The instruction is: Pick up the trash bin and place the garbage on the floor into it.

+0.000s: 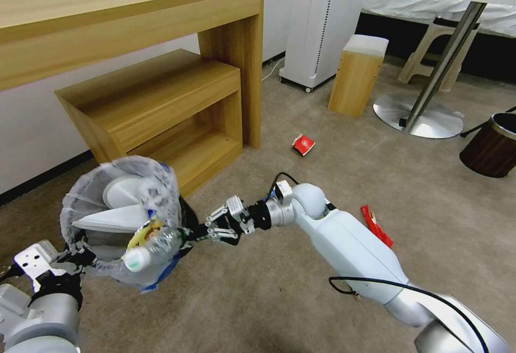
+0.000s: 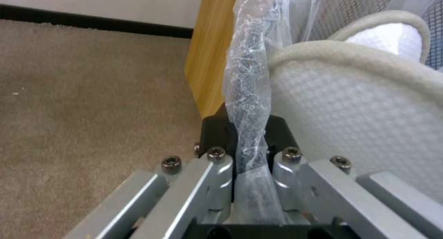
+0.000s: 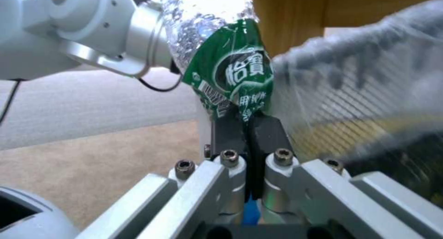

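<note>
My left gripper (image 1: 86, 255) holds the trash bin (image 1: 80, 202) off the floor, shut on its bag-covered rim (image 2: 249, 66). The bin tilts toward me, and white slippers (image 1: 121, 194) and a yellow wrapper (image 1: 146, 229) lie inside. My right gripper (image 1: 189, 233) is shut on the base end of a clear green-labelled bottle (image 1: 156, 245). The bottle lies across the bin's near rim, white cap toward me. In the right wrist view the black pads (image 3: 231, 128) pinch the bottle's green label (image 3: 231, 69) beside the bin's bag (image 3: 360, 86). A red paper cup (image 1: 303, 144) and a red wrapper (image 1: 376, 225) lie on the floor (image 1: 301, 299).
A wooden desk (image 1: 134, 14) with a low shelf unit (image 1: 161, 111) stands behind the bin. Further right are a white appliance (image 1: 322, 20), a small wooden stool (image 1: 357, 73), a round table's metal base (image 1: 419, 116) and a brown wood-grain bin (image 1: 492, 146).
</note>
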Controlling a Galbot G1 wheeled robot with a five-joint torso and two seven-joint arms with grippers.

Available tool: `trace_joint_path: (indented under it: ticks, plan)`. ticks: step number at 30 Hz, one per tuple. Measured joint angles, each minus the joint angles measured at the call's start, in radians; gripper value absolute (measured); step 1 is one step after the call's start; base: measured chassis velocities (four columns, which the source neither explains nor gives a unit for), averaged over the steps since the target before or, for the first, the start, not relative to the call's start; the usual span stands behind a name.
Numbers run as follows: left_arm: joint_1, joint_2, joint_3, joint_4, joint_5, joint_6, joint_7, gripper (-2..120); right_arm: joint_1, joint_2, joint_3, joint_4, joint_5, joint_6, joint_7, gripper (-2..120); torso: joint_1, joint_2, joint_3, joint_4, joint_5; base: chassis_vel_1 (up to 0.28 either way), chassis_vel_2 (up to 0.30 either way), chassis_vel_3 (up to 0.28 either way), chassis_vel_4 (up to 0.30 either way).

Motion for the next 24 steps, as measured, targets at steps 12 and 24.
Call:
trace_joint_path:
  ticks: [12,24]
  plan:
    - [-0.009,0.009,0.005,0.003,-0.001,0.011,0.002,3,-0.036,-0.012,0.018,0.005,-0.038,0.009,-0.061,0,0.0,0.0,0.0,-0.0002,0.0001,0.0,0.0,0.0,0.0]
    - [-0.022,0.01,0.009,0.064,0.027,0.012,0.003,3,-0.06,-0.017,0.03,0.045,0.018,0.009,-0.132,0,0.0,0.0,0.0,-0.0001,0.0001,0.0,0.0,0.0,0.0]
